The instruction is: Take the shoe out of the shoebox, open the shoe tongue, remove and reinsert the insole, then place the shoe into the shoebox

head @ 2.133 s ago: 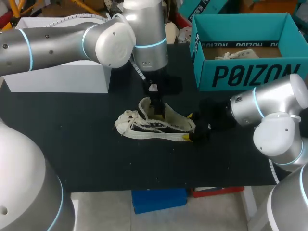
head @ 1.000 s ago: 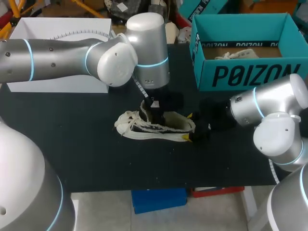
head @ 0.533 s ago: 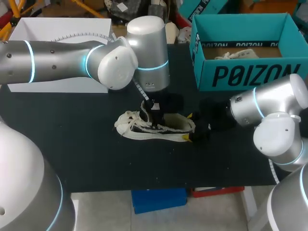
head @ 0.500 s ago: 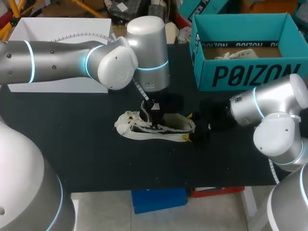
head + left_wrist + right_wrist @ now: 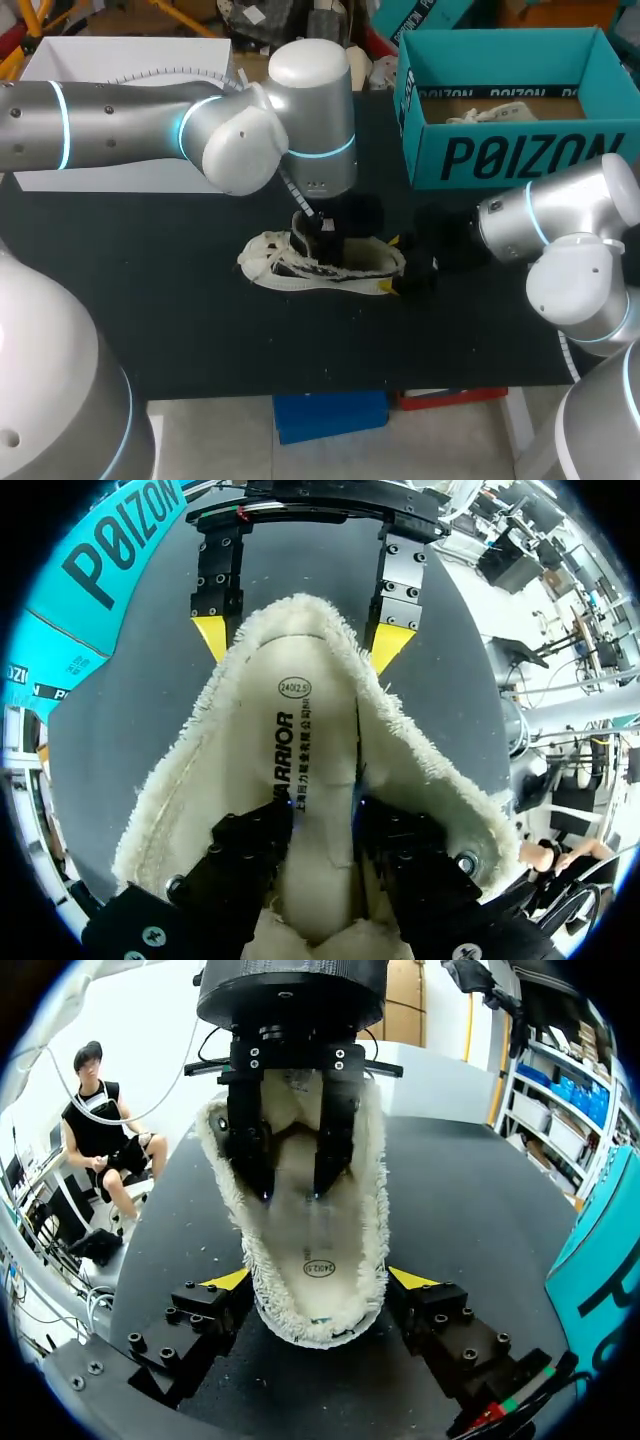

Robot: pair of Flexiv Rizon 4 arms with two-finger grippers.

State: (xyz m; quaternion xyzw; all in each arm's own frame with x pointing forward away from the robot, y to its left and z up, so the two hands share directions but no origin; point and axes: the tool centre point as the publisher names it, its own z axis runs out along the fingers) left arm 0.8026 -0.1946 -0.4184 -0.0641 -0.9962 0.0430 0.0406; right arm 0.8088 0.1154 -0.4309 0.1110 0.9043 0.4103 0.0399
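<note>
Black counter (image 5: 200, 330). One low sneaker (image 5: 345, 268), black upper, cream fleece lining, pale sole, sits sole down near the middle. Its long axis runs across the counter, side to side: toe and loose white laces (image 5: 262, 252) toward the left arm's side, heel toward the right arm's side. The mouth faces up and gapes wide.

Left gripper (image 5: 323, 248) comes straight down from above into the mouth. In the left wrist view its two black fingers (image 5: 250, 845) are deep inside the fleece. The jaws are about half open and opening, tips down on the cream printed insole (image 5: 305, 745). The insole lies flat in the bed of the sneaker, running heel-ward ahead of the fingers. No pinch visible; the tips only rest on it.

Right gripper (image 5: 392, 264) sits low, at counter level, at the heel end, pointing along the sneaker's length. In the right wrist view the jaws are spread wide, one yellow tip (image 5: 228, 1280) on each side of the heel, both against the fleece collar, so the heel is held between them.

Teal cardboard shoebox (image 5: 500, 155), lid off, stands at the far right corner, well apart from the sneaker. Something pale with laces (image 5: 490, 113) lies inside it. A plain white box (image 5: 120, 180) is at the far left, behind the left arm
</note>
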